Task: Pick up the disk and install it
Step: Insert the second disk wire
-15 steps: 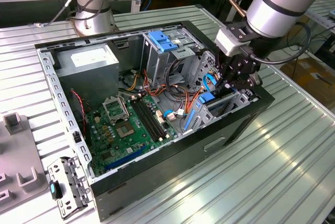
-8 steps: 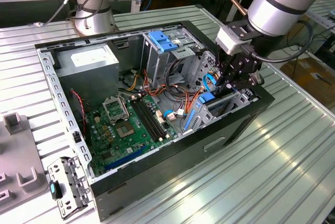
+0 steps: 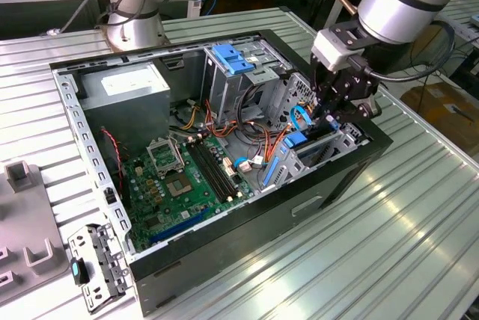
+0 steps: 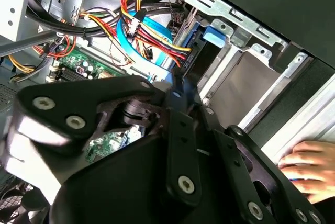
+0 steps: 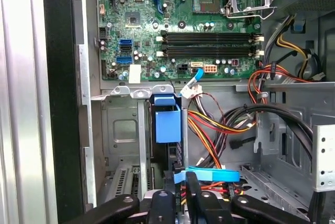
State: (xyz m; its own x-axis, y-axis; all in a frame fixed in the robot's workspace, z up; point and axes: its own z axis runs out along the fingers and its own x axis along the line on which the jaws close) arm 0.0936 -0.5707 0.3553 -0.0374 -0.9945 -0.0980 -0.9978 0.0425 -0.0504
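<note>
The disk is seen standing on edge in the bay at the case's front corner, directly beneath the gripper; the jaws are slightly open.

Exterior view: a raised, oblique look down at the open computer case on the ribbed counter, taking in the arm and the whole interior from some way off. First wrist view: close, looking straight down into the case over the motherboard and drive cage. Second wrist view: very close, apparently from behind the end effector, facing the cage wall. All three views share the blue-tabbed cage and the cable bundle.
</note>
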